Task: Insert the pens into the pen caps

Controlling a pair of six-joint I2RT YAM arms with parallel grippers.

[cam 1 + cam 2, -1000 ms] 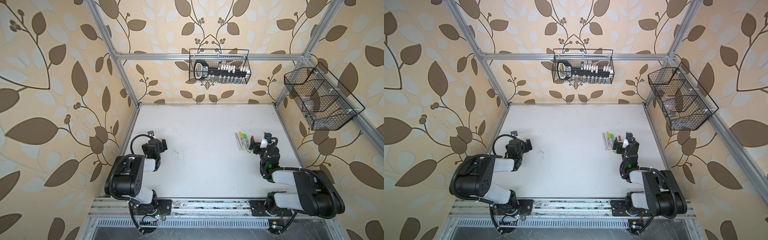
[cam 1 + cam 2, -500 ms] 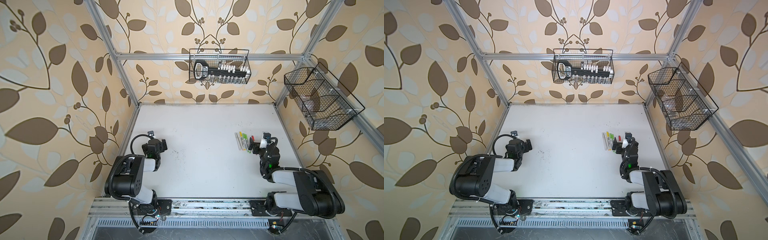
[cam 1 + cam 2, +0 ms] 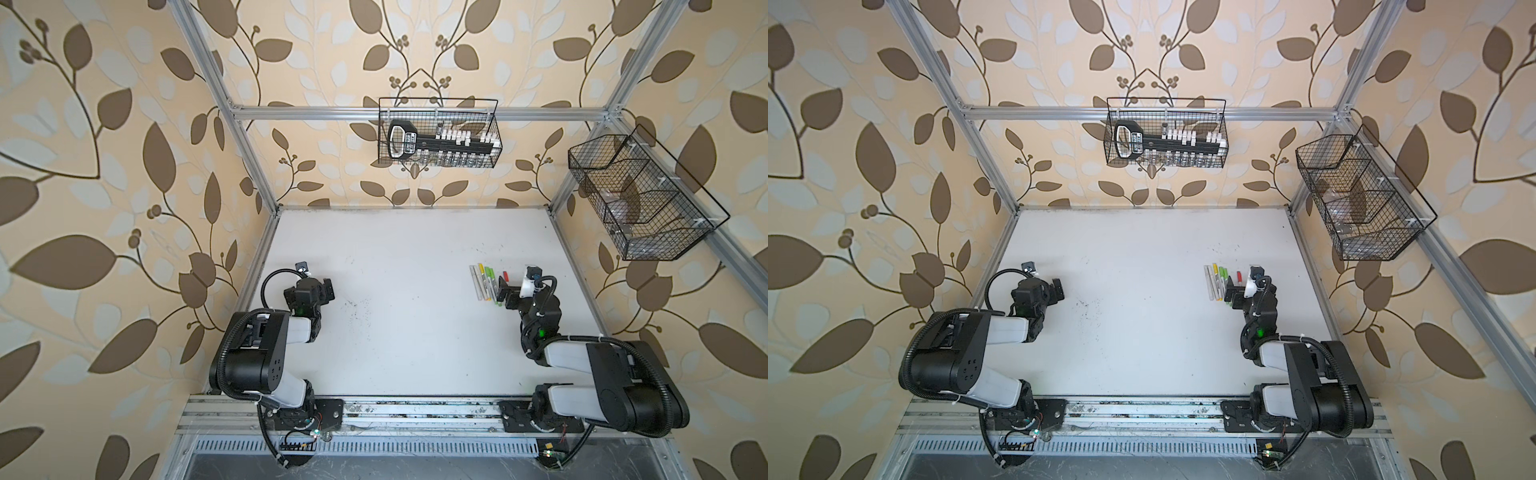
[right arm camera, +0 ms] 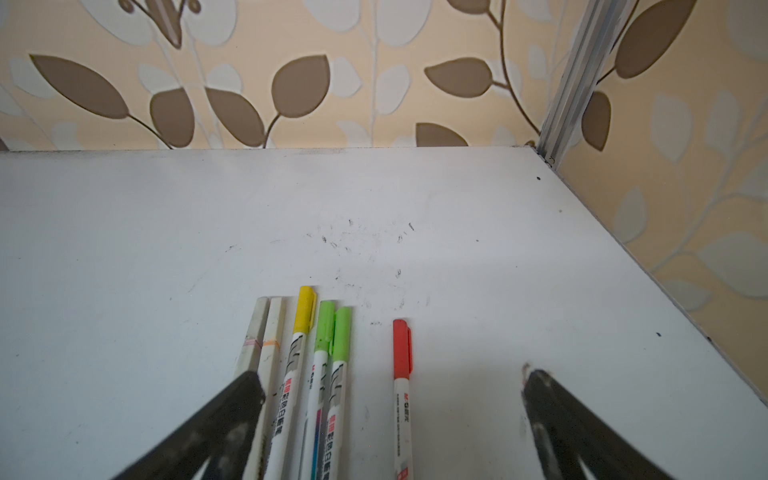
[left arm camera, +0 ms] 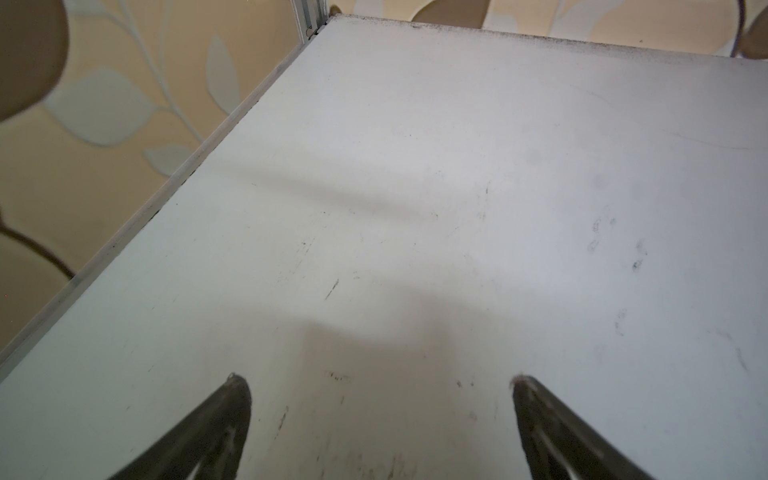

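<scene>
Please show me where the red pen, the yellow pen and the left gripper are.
Red pen (image 4: 402, 399), right wrist view, on its white barrel.
Yellow pen (image 4: 289, 382), right wrist view, on its printed barrel.
Left gripper (image 5: 378, 377), left wrist view, midway between its fingertips.

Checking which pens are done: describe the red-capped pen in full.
The red-capped pen is slim: a white, plastic-looking barrel with dark print, and a red clipped cap seated on its far end. It lies flat on the white table, parallel to the other five pens but apart from them, with the open right gripper over its near part. Only the table visibly touches it.
</scene>
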